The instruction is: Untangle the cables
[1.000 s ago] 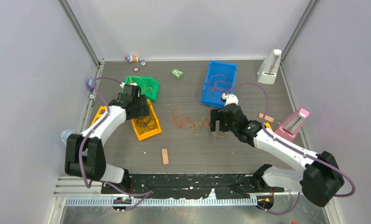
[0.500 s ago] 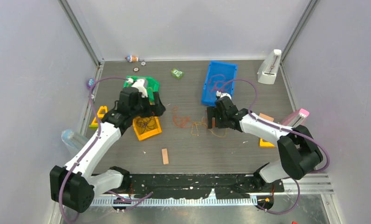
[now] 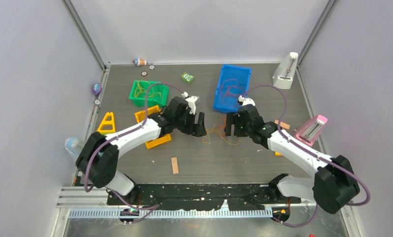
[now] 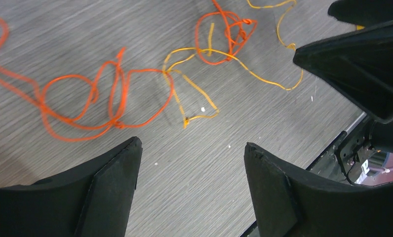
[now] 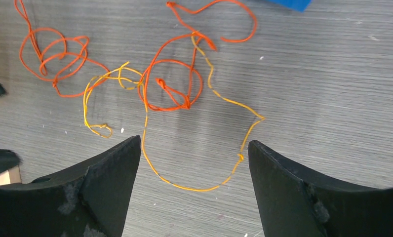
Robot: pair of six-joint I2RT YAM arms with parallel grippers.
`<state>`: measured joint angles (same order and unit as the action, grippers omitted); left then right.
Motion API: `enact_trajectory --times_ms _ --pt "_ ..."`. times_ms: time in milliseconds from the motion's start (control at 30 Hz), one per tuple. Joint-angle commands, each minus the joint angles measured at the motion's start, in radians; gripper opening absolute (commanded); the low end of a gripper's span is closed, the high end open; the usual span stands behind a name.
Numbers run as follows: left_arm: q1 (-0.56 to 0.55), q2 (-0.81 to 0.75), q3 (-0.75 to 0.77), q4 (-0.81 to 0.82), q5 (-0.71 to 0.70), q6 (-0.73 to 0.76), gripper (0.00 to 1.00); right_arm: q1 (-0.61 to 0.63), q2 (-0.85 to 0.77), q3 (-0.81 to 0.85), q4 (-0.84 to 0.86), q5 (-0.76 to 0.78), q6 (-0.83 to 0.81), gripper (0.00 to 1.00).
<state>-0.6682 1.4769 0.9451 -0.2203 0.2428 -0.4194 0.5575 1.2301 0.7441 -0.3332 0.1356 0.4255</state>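
A robot lab test cell: plain grey walls [image 3: 26,74], aluminium frame posts [image 3: 84,34], scuffed dark tabletop [image 3: 209,158].

The left arm [image 3: 135,132] and the right arm [image 3: 293,148] are built alike: the long links are clad in smooth white shells, while the joints between them are housed in bulky black blocks. A thick purple hose [image 3: 161,85] is run along the left arm, and a second purple hose [image 3: 266,87] is run along the right one. A small white block [image 3: 191,99] is fitted at each wrist. The left gripper [image 3: 196,129] and the right gripper [image 3: 236,129] are made of matte black plastic. Their fingers [image 4: 110,182] are shaped as broad wedges with flat inner faces and sharp edges. Pale dusty scuffs [image 5: 73,197] are seen on the right gripper's fingers.
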Motion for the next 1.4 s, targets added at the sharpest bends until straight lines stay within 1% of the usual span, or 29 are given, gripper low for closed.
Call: enact_trajectory --times_ms 0,33,133,200,300,333,367,433,467,500,533,600,667,700,900,1067,1200,1300,1367 --pt "-0.061 0.085 0.089 0.076 0.028 -0.011 0.75 -0.029 -0.091 -0.034 -0.002 0.06 0.023 0.83" --pt "-0.072 0.109 0.101 0.079 0.025 -0.014 0.73 -0.035 -0.112 -0.043 0.001 0.061 0.025 0.82" --pt "-0.097 0.179 0.149 0.078 0.008 -0.023 0.63 -0.041 -0.152 -0.058 0.012 0.064 0.031 0.81" --pt "-0.104 0.231 0.188 0.05 -0.018 -0.034 0.61 -0.044 -0.165 -0.061 0.013 0.065 0.031 0.81" --pt "-0.105 0.31 0.255 -0.033 -0.087 -0.057 0.6 -0.048 -0.175 -0.061 0.014 0.064 0.029 0.81" --pt "-0.105 0.33 0.271 -0.045 -0.097 -0.062 0.55 -0.049 -0.177 -0.061 0.016 0.062 0.028 0.81" --pt "-0.104 0.347 0.283 -0.048 -0.094 -0.063 0.44 -0.05 -0.177 -0.063 0.02 0.061 0.028 0.81" --pt "-0.104 0.363 0.303 -0.048 -0.068 -0.062 0.17 -0.051 -0.176 -0.067 0.023 0.058 0.029 0.81" --pt "-0.104 0.361 0.309 -0.051 -0.05 -0.057 0.06 -0.052 -0.174 -0.07 0.024 0.057 0.03 0.81" --pt "-0.103 0.35 0.314 -0.055 -0.031 -0.048 0.0 -0.052 -0.172 -0.071 0.028 0.057 0.026 0.82" --pt "-0.104 0.334 0.32 -0.065 -0.021 -0.038 0.0 -0.053 -0.169 -0.075 0.03 0.052 0.026 0.82" --pt "-0.104 0.28 0.326 -0.097 0.002 -0.019 0.0 -0.055 -0.166 -0.078 0.041 0.037 0.015 0.87" --pt "-0.104 0.21 0.334 -0.13 0.035 0.015 0.0 -0.055 -0.167 -0.082 0.062 0.006 -0.007 0.92" --pt "-0.104 0.177 0.346 -0.154 0.06 0.035 0.0 -0.056 -0.166 -0.083 0.084 -0.033 -0.035 0.93" --pt "-0.105 0.066 0.555 -0.436 0.179 0.163 0.0 -0.056 -0.176 -0.069 0.171 -0.177 -0.106 0.95" --pt "-0.104 0.056 0.761 -0.63 0.263 0.216 0.0 -0.056 -0.238 -0.096 0.287 -0.258 -0.119 0.96" --pt "-0.103 0.066 0.889 -0.678 0.299 0.236 0.0 -0.056 -0.32 -0.141 0.393 -0.308 -0.13 0.97" --pt "-0.104 0.097 1.006 -0.719 0.323 0.248 0.0 -0.056 -0.418 -0.193 0.459 -0.333 -0.145 0.99" --pt "-0.103 0.121 1.072 -0.75 0.329 0.257 0.0 -0.056 -0.473 -0.215 0.504 -0.383 -0.166 0.99"
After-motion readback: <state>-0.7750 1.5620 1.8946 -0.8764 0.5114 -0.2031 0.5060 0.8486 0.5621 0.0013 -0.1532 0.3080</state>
